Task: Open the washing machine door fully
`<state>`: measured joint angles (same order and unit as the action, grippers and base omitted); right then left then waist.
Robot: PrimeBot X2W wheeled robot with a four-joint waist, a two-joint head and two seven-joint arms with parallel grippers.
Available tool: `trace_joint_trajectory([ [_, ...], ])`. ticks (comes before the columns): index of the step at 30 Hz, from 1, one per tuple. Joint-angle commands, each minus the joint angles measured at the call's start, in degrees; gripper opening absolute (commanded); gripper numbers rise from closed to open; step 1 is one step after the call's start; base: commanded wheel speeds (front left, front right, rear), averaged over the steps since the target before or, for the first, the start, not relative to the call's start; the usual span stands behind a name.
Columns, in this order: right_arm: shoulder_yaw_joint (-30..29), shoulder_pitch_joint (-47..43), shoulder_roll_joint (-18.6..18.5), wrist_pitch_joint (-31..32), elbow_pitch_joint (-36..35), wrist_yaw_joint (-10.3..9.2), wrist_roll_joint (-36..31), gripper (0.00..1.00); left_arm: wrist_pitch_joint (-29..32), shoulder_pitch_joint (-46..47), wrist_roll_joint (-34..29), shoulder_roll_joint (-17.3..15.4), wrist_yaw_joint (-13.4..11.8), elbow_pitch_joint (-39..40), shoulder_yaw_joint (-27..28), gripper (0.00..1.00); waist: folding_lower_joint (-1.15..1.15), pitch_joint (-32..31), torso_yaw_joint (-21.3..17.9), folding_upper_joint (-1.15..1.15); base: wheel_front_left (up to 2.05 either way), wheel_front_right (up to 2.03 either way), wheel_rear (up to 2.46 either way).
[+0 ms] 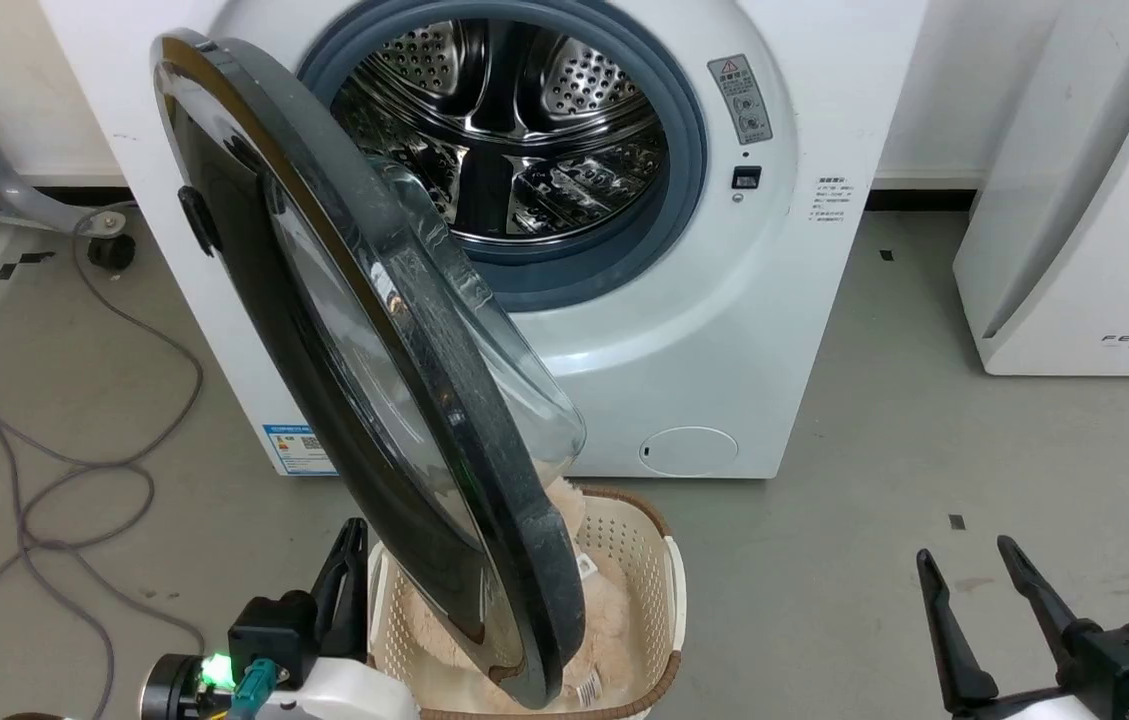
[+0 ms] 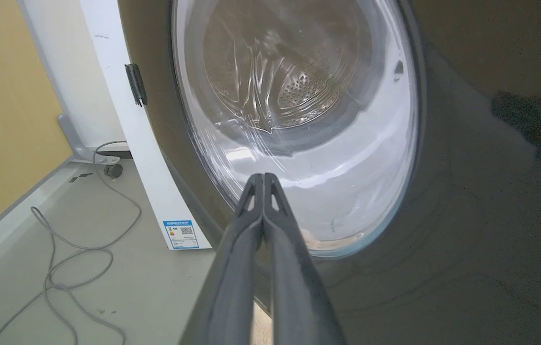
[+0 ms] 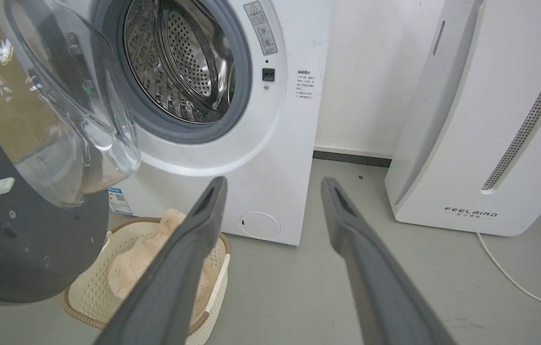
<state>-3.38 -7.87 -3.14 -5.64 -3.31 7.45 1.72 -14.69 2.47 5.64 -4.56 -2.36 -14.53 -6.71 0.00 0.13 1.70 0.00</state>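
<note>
At my lower left, my left gripper (image 2: 263, 179) has its 2 fingers pressed together on nothing, pointing at the outer face of the washing machine door (image 1: 484, 450), close to it. Hinged on the washing machine's (image 1: 704, 330) left, that door stands roughly half open, its edge toward me. Farther right, my right gripper (image 1: 966, 552) is spread wide, on the door's inner side. I judge it better placed to push leftward.

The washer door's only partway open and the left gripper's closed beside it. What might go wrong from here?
The left gripper, shut, points at the outer face of the washing machine door, the side it must swing toward; it may block it.
The door's lower edge hangs over the basket holding a plush toy; it might snag.
The grey cable on the floor could catch a wheel.
</note>
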Motion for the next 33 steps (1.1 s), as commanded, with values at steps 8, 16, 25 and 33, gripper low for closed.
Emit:
trace_joint_trajectory([
  [8,-0.1,-0.1,0.3,-0.2,1.0,0.03,1.1,1.00,-0.3,0.5,-0.2,-0.5,0.4,4.8,0.3,0.00,0.00,-0.2,0.0,0.00,0.00,0.00,0.00],
  [16,-0.1,-0.2,0.3,-0.4,2.0,0.03,1.3,1.00,-0.3,1.1,-1.8,-1.7,-1.1,13.7,1.1,0.00,0.00,-0.4,-0.1,0.00,0.00,0.00,0.00],
  [25,-0.5,-0.1,0.3,-0.5,2.5,0.03,1.4,1.00,0.3,3.2,-4.1,-3.5,-2.8,28.5,1.5,0.00,0.00,-0.4,0.1,0.00,0.00,0.00,0.00],
  [33,-0.6,-0.3,0.3,0.2,2.4,0.03,1.9,1.00,1.7,8.1,-4.8,-3.3,-2.0,41.0,-0.9,0.00,0.00,-0.2,0.5,0.00,0.00,0.00,0.00],
])
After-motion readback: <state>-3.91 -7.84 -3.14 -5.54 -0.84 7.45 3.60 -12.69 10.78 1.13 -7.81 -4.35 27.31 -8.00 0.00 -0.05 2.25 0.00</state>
